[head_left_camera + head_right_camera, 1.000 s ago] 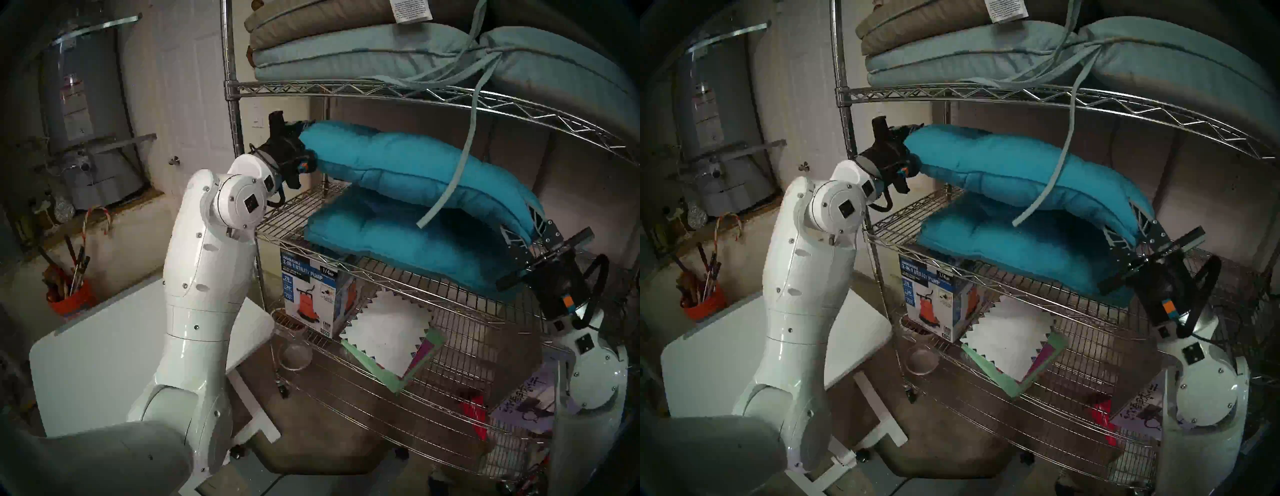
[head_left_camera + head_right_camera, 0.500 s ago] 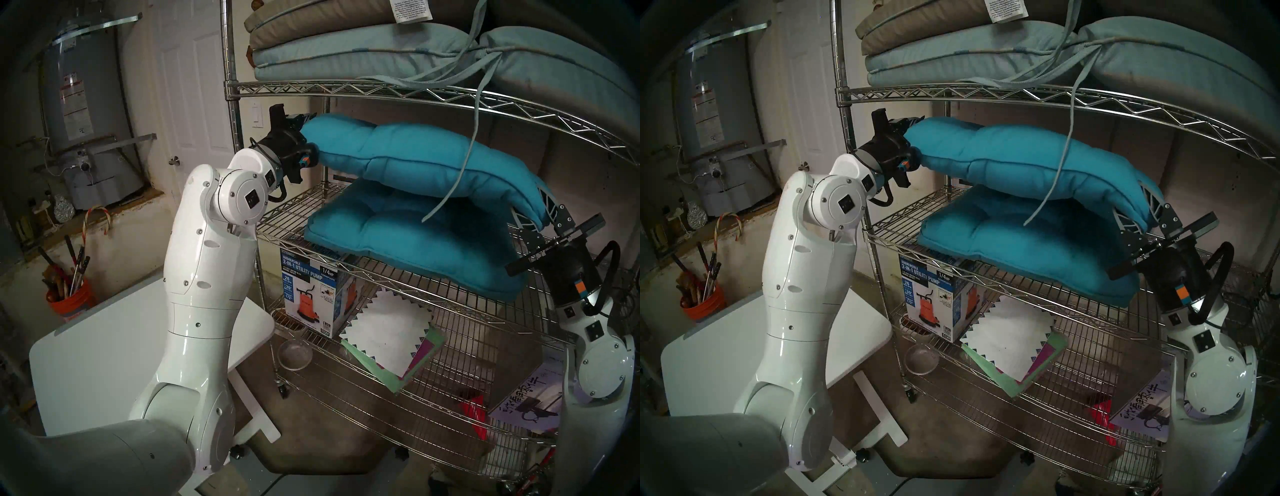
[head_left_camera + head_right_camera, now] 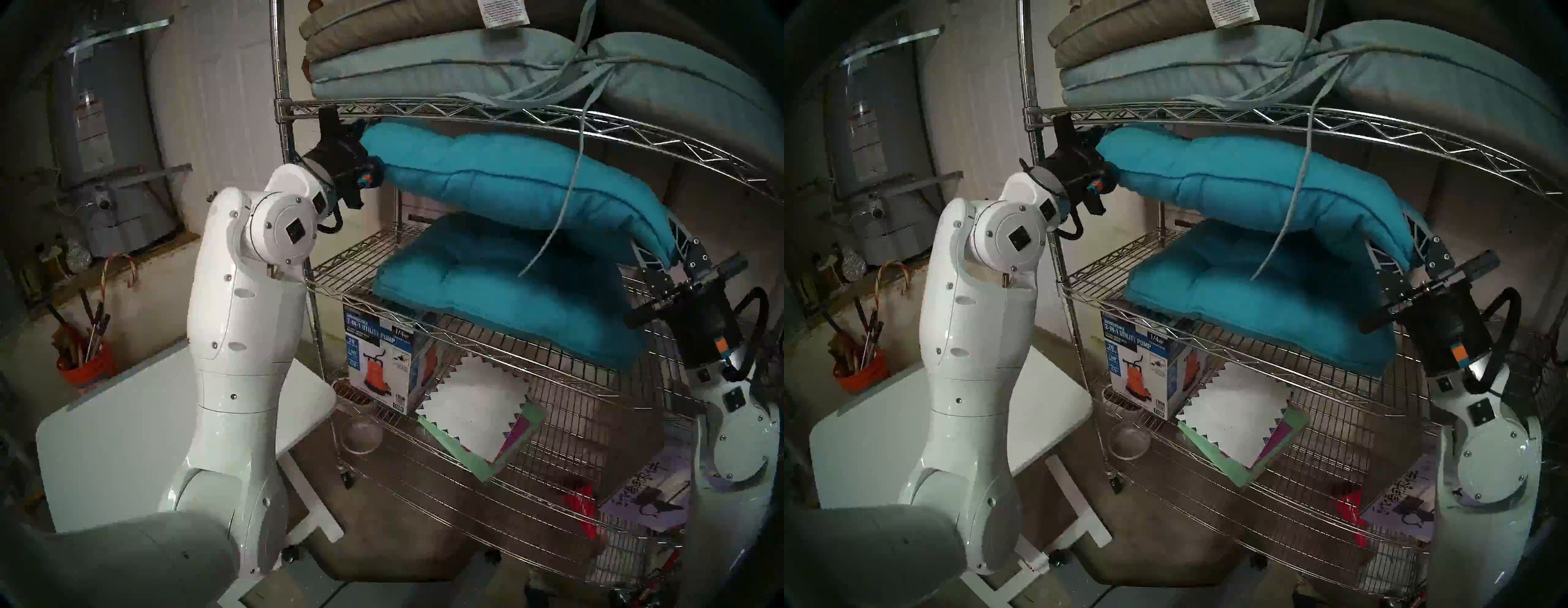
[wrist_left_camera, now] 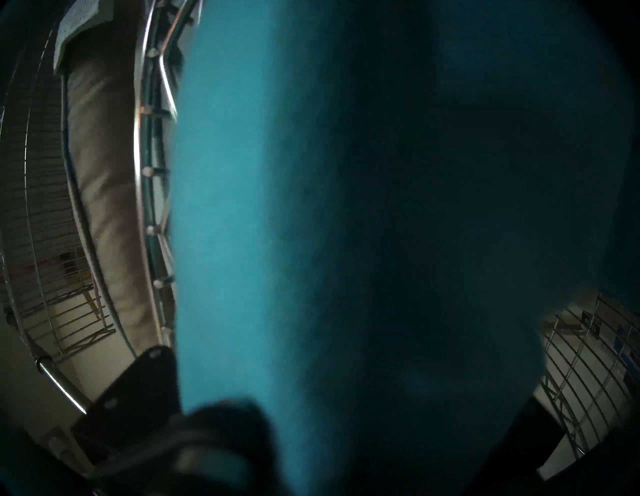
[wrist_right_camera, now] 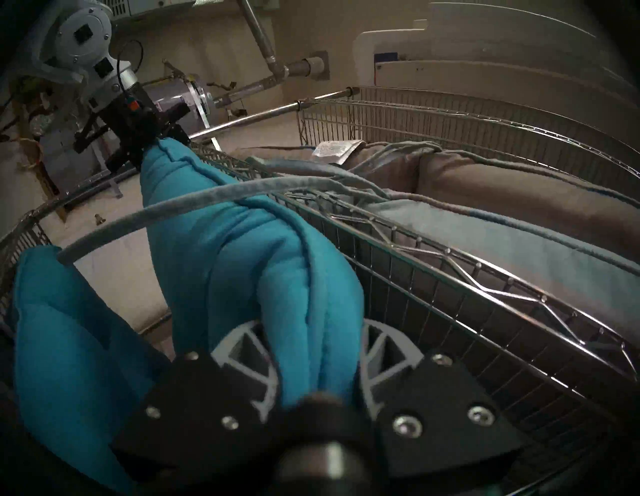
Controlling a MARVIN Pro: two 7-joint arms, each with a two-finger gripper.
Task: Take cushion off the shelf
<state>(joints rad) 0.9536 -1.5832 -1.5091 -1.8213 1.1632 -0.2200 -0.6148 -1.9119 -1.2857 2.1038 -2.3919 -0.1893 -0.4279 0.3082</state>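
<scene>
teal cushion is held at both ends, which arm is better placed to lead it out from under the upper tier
Right. The right gripper clamps the top teal cushion at the shelf's open front edge. The left gripper sits just under the upper tier beside the post.

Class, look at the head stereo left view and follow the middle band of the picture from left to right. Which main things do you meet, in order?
Water heater → left gripper → lifted teal cushion, held at both ends → right gripper.
</scene>
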